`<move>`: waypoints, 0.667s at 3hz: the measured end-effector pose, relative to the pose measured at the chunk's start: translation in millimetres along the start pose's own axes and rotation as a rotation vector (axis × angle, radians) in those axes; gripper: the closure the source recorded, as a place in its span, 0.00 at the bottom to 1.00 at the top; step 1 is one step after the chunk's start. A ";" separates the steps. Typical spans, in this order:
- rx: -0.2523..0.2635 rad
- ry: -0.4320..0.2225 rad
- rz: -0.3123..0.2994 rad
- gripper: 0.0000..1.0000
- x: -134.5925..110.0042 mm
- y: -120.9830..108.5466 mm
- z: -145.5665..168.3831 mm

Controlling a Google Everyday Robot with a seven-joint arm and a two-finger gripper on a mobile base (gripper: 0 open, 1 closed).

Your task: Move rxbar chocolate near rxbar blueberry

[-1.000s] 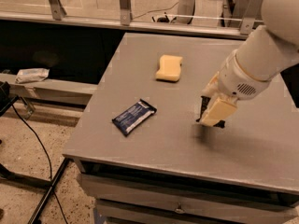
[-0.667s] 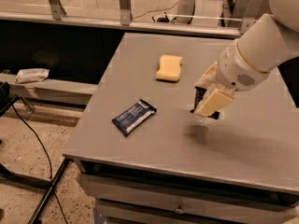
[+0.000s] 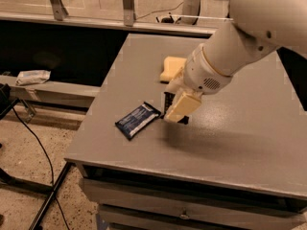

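Our gripper (image 3: 180, 108) hangs low over the grey table (image 3: 240, 143), its pale fingers letting go of the rxbar chocolate (image 3: 168, 102), whose black wrapper shows at the left edge of the fingers and below them. We cannot tell whether the bar touches the tabletop. Just to its left, the rxbar blueberry (image 3: 138, 120) lies flat at a slant near the table's front left corner. Behind the gripper we see a yellow sponge (image 3: 171, 67), partly hidden by the white arm (image 3: 225, 51).
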State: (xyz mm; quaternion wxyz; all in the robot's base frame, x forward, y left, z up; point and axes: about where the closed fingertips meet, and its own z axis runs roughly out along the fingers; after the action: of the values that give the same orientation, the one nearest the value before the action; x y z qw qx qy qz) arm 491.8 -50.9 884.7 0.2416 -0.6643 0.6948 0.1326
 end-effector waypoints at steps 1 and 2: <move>-0.015 -0.004 -0.032 0.50 -20.0 1.2 19.2; -0.012 0.010 -0.027 0.27 -21.4 -2.0 27.0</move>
State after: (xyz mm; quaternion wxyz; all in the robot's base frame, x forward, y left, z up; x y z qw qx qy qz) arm 498.1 -19.1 873.1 0.2358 -0.6757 0.6862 0.1302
